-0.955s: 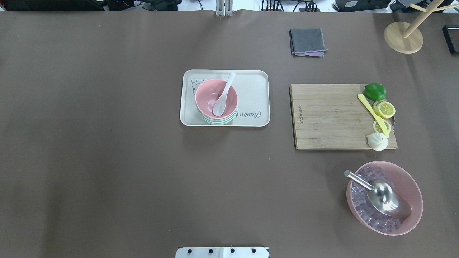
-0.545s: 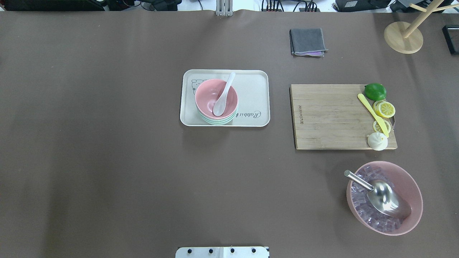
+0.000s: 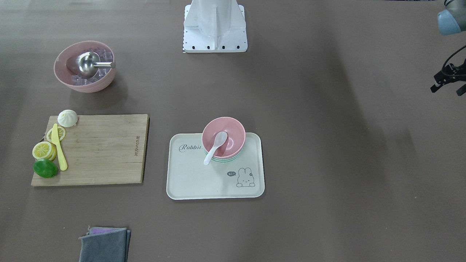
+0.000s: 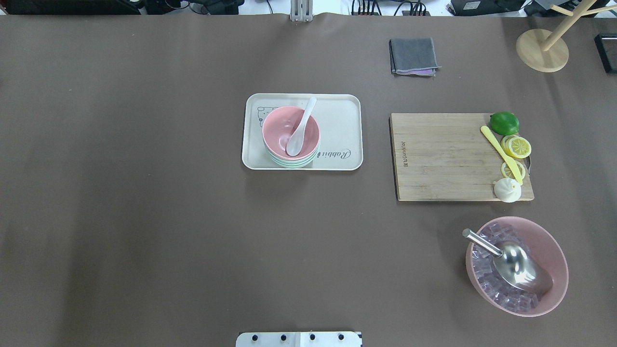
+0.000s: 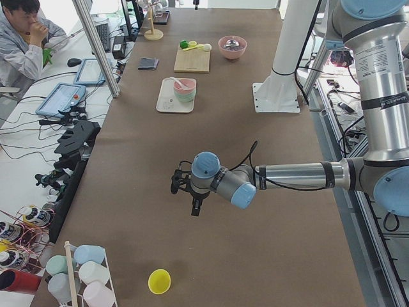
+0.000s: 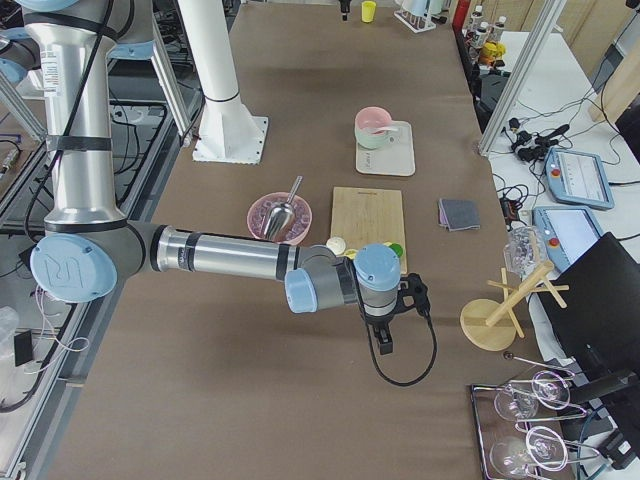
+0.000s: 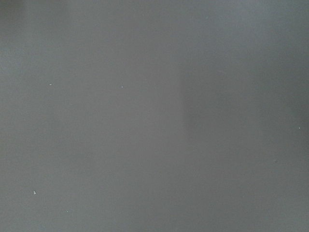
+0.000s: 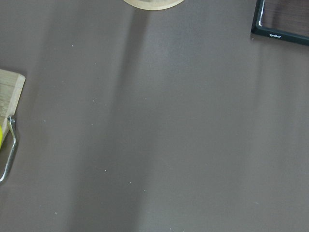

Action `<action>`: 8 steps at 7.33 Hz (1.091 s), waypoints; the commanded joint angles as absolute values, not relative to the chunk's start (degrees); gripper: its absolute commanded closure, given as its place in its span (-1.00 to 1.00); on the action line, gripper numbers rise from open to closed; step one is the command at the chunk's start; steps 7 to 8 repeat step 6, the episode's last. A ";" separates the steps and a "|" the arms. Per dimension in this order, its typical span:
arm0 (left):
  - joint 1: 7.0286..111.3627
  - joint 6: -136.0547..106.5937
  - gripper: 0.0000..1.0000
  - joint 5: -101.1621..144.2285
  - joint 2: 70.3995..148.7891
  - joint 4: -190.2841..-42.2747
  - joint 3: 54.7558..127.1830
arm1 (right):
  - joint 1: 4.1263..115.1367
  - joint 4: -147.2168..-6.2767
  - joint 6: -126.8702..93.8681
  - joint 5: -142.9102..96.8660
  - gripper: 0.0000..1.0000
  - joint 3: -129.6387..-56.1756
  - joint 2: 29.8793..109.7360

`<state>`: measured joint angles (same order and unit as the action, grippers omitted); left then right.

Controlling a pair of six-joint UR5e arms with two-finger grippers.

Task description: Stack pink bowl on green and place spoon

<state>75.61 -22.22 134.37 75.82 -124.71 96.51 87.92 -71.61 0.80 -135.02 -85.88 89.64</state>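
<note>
The pink bowl (image 4: 279, 126) sits nested on top of the green bowl (image 4: 291, 164), whose rim shows beneath it, on the cream rabbit tray (image 4: 342, 120) at mid table. The white spoon (image 4: 300, 130) lies in the pink bowl with its handle leaning over the far rim. The stack also shows in the front view (image 3: 233, 133). Both arms are drawn back from the tray. My left gripper (image 5: 195, 203) hangs over bare table far to the left. My right gripper (image 6: 384, 345) hangs near the wooden stand (image 6: 492, 322). Both are open.
A wooden cutting board (image 4: 443, 159) with a lime, lemon slices, a yellow knife and a white bun lies right of the tray. A large pink bowl (image 4: 554, 250) holds ice cubes and a metal scoop. A grey cloth (image 4: 413, 55) lies at the back.
</note>
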 commanded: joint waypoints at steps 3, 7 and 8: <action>75.59 -22.32 -0.96 134.21 76.03 -124.80 96.42 | 86.14 -77.12 -0.35 -130.17 -1.00 -87.97 85.88; 75.50 -22.15 -0.96 134.21 76.20 -124.98 96.85 | 84.82 -83.83 -0.35 -130.43 -1.00 -87.89 82.97; 75.50 -22.15 -0.96 134.21 76.20 -124.98 96.85 | 84.82 -83.83 -0.35 -130.43 -1.00 -87.89 82.97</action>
